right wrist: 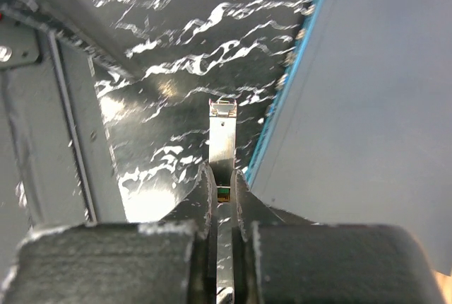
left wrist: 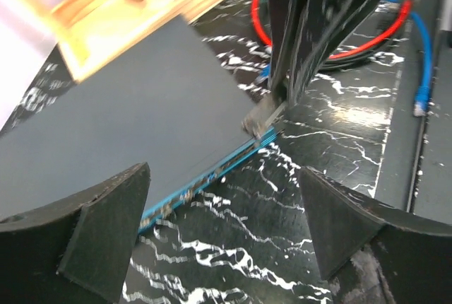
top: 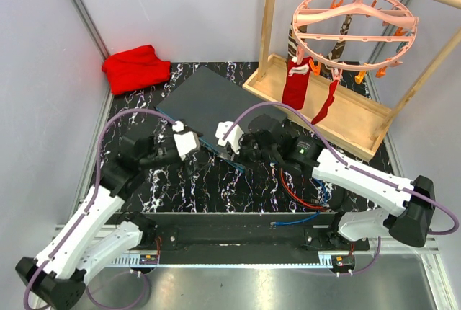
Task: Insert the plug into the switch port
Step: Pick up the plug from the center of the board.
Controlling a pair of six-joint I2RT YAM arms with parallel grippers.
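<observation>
The switch (top: 205,97) is a flat dark grey box lying on the black marbled table, its teal front edge (left wrist: 201,180) lined with small sockets. My right gripper (right wrist: 222,177) is shut on the plug (right wrist: 222,134), a slim silver metal module that sticks out past the fingertips. The plug (left wrist: 263,115) hangs just beside the right end of the teal edge (right wrist: 296,85), apart from it. My left gripper (left wrist: 226,230) stands open over bare table just in front of the switch's front edge, with nothing between its fingers (left wrist: 106,233). Seen from above, both grippers (top: 198,153) (top: 241,153) meet at the switch's near edge.
A wooden rack base (top: 324,104) lies just right of the switch, with red cloths and a pink peg hanger (top: 353,18) above it. A red cloth (top: 135,67) is bunched at the back left. Red (left wrist: 367,42) and blue (left wrist: 421,56) cables lie near the right arm.
</observation>
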